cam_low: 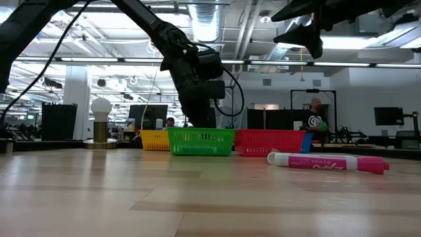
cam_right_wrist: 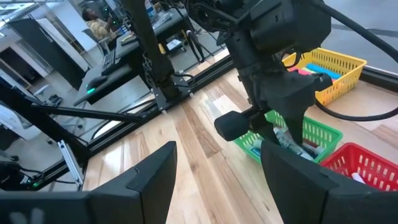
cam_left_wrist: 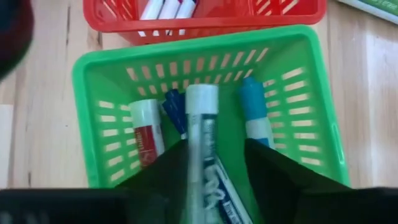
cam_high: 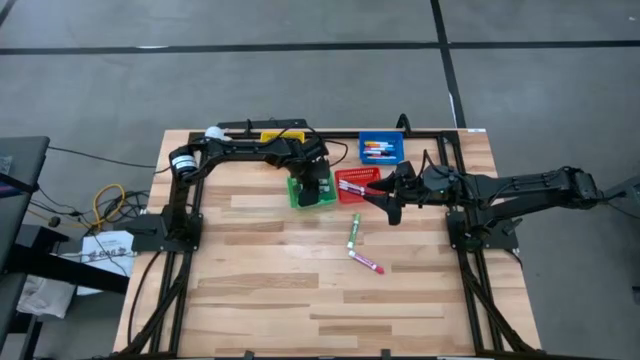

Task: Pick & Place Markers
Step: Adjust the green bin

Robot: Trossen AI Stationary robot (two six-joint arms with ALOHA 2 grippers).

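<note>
From above, the table (cam_high: 250, 290) shows sorting well under way: the blue basket (cam_high: 381, 149) at the far edge holds several markers, the red basket (cam_high: 357, 185) holds a few, and the yellow basket (cam_high: 284, 134) sits far left of them. Two markers are left on the bare wood: a green marker (cam_high: 353, 231) whose long axis runs near to far, and a pink marker (cam_high: 366, 262) lying on a slant just near of it. The left gripper (cam_high: 318, 186) hangs over the green basket (cam_high: 311, 192); the right gripper (cam_high: 392, 208) hovers just right of the red basket.

At table level, the pink marker lies flat, long axis left to right, in front of the baskets.

Looking past the left wrist, the fingers (cam_left_wrist: 277, 174) stand partly apart on either side of a white-capped marker (cam_left_wrist: 201, 143) down inside the green basket, cap pointing toward the red basket; whether they grip it I cannot tell. Three more markers lie alongside it, roughly parallel.

Through the right wrist, the right gripper's fingers (cam_right_wrist: 292, 174) are spread wide and hold nothing.
</note>
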